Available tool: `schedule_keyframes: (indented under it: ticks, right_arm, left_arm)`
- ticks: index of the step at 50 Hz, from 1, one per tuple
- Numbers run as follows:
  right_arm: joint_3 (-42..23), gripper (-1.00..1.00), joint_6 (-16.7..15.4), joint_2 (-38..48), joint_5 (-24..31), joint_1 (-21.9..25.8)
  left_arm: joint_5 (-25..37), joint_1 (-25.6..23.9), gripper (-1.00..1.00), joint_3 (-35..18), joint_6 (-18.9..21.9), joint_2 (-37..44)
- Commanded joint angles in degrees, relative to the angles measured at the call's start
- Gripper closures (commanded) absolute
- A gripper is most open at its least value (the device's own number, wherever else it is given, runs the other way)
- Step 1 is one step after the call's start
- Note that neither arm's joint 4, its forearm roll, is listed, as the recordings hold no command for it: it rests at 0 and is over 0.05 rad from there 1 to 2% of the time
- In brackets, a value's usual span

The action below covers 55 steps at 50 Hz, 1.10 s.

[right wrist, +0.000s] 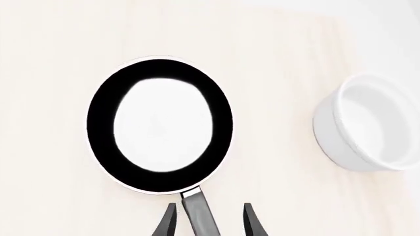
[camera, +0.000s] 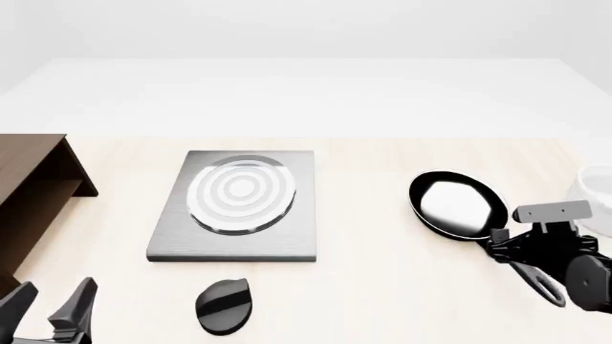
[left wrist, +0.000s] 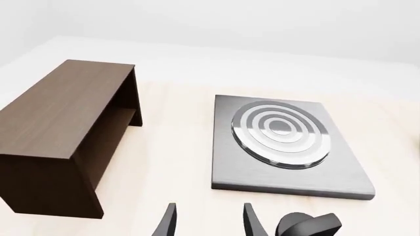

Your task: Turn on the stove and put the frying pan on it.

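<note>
The right gripper [right wrist: 206, 220] hangs low at the table's right side, wrist angled down, its two fingers spread with a gap on either side. The left gripper [camera: 56, 304] sits at the near left corner, fingers apart, holding nothing.

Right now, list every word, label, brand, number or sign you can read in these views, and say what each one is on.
None: no view shows any readable text.
The stove plate and its burner rings are bare metal.
The knob has no markings.
The frying pan, the white bowl and the brown cabinet are plain.
The left gripper and right gripper show no labels either.
</note>
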Motion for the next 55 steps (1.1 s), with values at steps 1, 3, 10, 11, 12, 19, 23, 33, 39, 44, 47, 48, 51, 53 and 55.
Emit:
schedule_keyframes:
  ticks: [1, 3, 10, 11, 12, 19, 23, 33, 39, 44, 47, 48, 51, 53, 55]
  right_arm:
    - [0.93, -1.0, -0.08, 4.87, -3.91, -0.65]
    - [1.07, -1.0, -0.16, 5.43, -4.33, -0.88]
    - [1.61, -1.0, -0.21, 6.48, -5.3, -1.34]
    - [1.65, -1.0, -0.19, 6.55, -5.35, -1.39]
    - [1.66, -1.0, -0.27, 6.72, -5.46, -1.46]
    - [1.78, -1.0, -0.4, 7.54, -6.0, -1.46]
    - [1.86, -1.0, -0.5, 8.64, -6.82, -1.43]
    - [2.1, -1.0, -0.63, 10.96, -8.59, -1.25]
    - [2.02, -1.0, -0.85, 12.24, -9.36, -1.45]
    - [2.06, -1.0, -0.95, 12.98, -9.9, -1.67]
    - [2.05, -1.0, -0.95, 13.36, -10.12, -1.67]
    - [2.05, -1.0, -0.89, 13.52, -10.23, -1.58]
    - [2.03, -1.0, -0.95, 13.87, -10.46, -1.62]
    - [1.92, -1.0, -0.96, 14.33, -10.65, -1.64]
    - [1.86, -1.0, -0.95, 14.58, -10.78, -1.62]
  left_arm:
    - [0.58, 0.01, -1.0, 0.05, -0.13, -0.56]
    - [0.57, 0.0, -1.0, 0.05, -0.17, -0.59]
    - [0.59, 0.08, -1.0, 0.05, -0.31, -0.7]
    - [0.59, 0.08, -1.0, 0.05, -0.37, -0.73]
    - [0.59, 0.1, -1.0, 0.05, -0.37, -0.75]
    - [0.54, 0.12, -1.0, 0.05, -0.5, -0.84]
    - [0.49, 0.19, -1.0, 0.05, -0.58, -0.87]
    - [0.39, 0.16, -1.0, 0.05, -0.68, -0.9]
    - [0.39, 0.19, -1.0, 0.05, -0.67, -0.9]
    - [0.36, 0.17, -1.0, 0.05, -0.62, -0.9]
    - [0.35, 0.18, -1.0, 0.05, -0.61, -0.9]
    - [0.33, 0.16, -1.0, 0.05, -0.57, -0.91]
    - [0.36, 0.2, -1.0, 0.05, -0.55, -0.91]
    - [0.33, 0.2, -1.0, 0.05, -0.56, -0.91]
    - [0.33, 0.21, -1.0, 0.05, -0.5, -0.91]
